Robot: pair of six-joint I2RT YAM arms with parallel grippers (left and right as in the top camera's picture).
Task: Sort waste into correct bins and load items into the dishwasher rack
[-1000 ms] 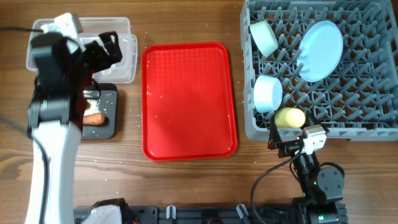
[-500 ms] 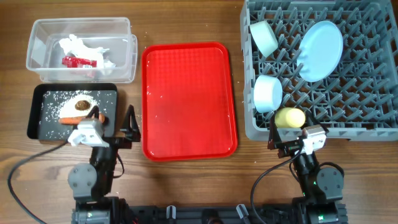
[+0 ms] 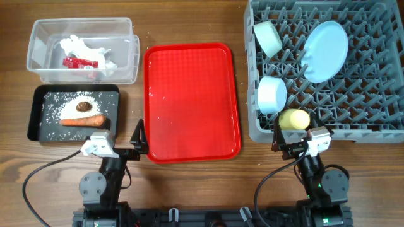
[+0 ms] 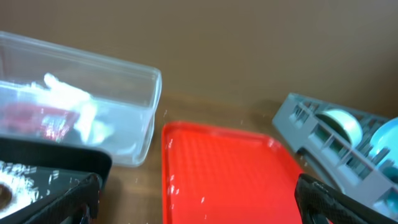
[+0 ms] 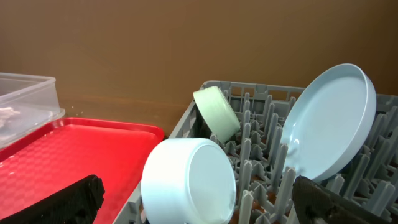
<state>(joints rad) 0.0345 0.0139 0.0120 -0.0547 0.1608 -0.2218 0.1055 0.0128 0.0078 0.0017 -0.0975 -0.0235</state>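
Note:
The clear tub [image 3: 129,57] holds crumpled tissue [image 3: 82,46] and the red wrapper [image 3: 78,62]. The black tray [image 3: 34,116] holds the carrot [image 3: 84,120], rice [image 3: 66,106] and a brown lump [image 3: 84,107]. The grey rack [image 3: 252,129] holds the green bowl [image 3: 268,36], blue plate [image 3: 325,50], light blue bowl [image 3: 273,94] and yellow cup [image 3: 295,118]. The spoon is out of view. My left gripper [image 3: 123,142] is open and empty at the front, between the black tray and the red serving tray. My right gripper [image 3: 293,140] is open and empty in front of the rack.
The flat red serving tray [image 3: 192,101] lies in the middle with a few rice grains on it. In the left wrist view, the tub [image 4: 140,106] is ahead left and the rack [image 4: 311,140] ahead right. The right wrist view faces the light blue bowl [image 5: 189,180].
My left arm has drawn back from over the tub and black tray to the table's front edge, baring both bins. The right arm has not moved.

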